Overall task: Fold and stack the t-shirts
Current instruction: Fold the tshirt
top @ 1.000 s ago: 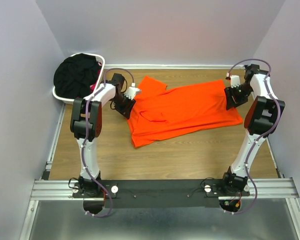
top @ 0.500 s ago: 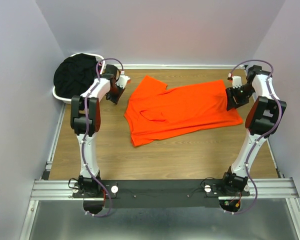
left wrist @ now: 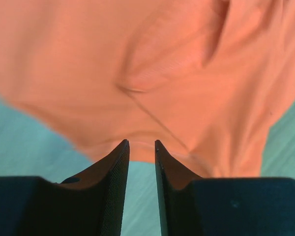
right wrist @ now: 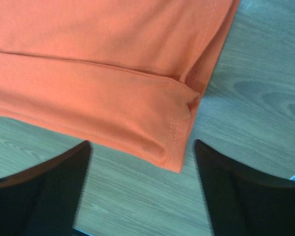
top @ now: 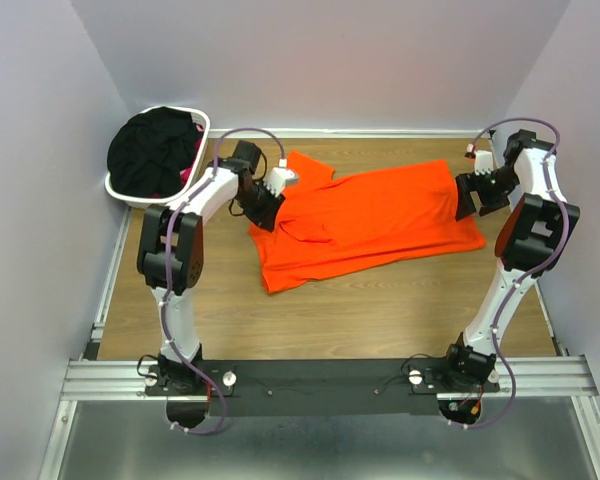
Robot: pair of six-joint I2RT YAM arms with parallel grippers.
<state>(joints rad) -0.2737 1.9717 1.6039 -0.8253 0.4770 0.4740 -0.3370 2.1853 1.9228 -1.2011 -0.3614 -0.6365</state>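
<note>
White plastic laundry basket (top: 128, 196) in the far-left corner, close against the left wall (top: 30, 260). Wood-grain tabletop (top: 380, 310) between pale lilac walls, with a white strip (top: 360, 132) along the foot of the back wall (top: 320, 60). Grain lines plain in the right wrist view (right wrist: 265, 93). Aluminium rail (top: 110, 378) across the near edge; dull metal sheet (top: 320, 447) below it.

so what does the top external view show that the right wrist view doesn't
Only top external: the white laundry basket holding black t-shirts, and the left gripper at one end of the orange t-shirt. Only right wrist: the hem's stitching and folded corner close up, with the right gripper open above it. Both: the orange t-shirt on the wooden table.
</note>
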